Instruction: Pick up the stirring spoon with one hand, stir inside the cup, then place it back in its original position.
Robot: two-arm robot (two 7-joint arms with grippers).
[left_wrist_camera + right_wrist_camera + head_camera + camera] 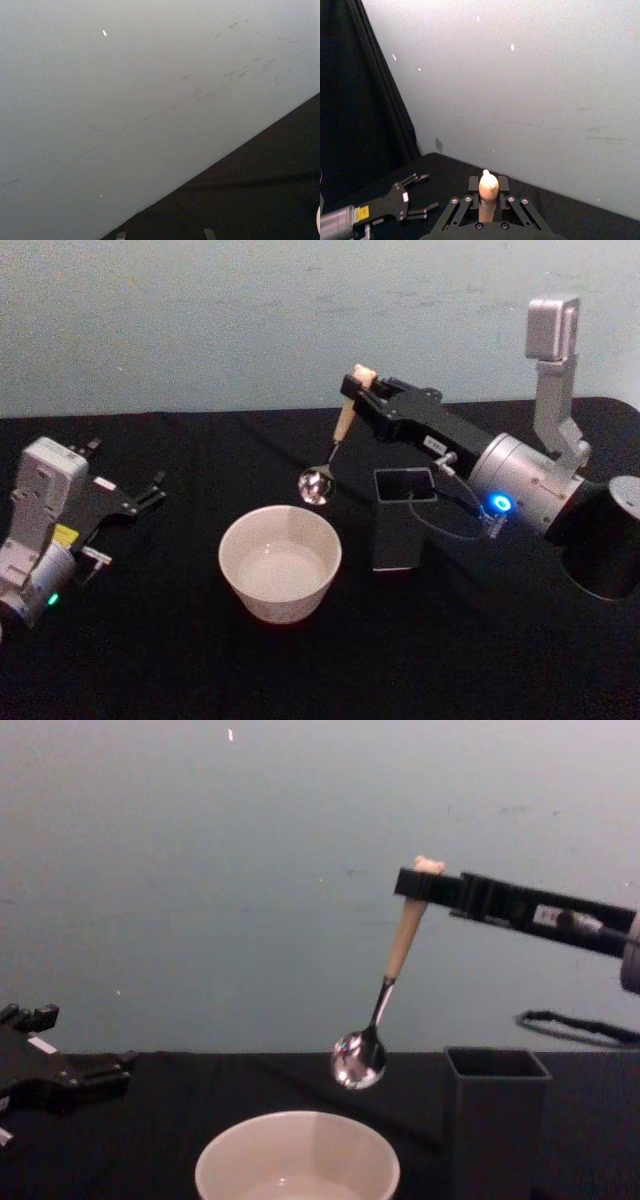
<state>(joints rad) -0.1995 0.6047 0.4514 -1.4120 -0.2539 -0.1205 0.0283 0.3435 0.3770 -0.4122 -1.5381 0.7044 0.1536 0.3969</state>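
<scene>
— What has the right gripper [358, 390] got?

— Its fingers are closed tight on the cream handle of the stirring spoon [340, 435], just under the bear head, which pokes out above them. The spoon hangs tilted in the air, shiny bowl down.

— Where is that bowl?

— Above the cup [280, 562] near its far rim, clear of it. The dark square holder [403, 505] stands just beside the cup, on its right.

— Any writing?

— A white label [437, 443] on the right gripper's body and a yellow label [65, 535] on the left arm's wrist, but neither can be read. A blue ring light [499, 504] glows on the right wrist.

— And the left gripper [155, 490]?

— It lies low over the black table [150, 660], well to the left of the cup, fingers spread and holding nothing.
</scene>
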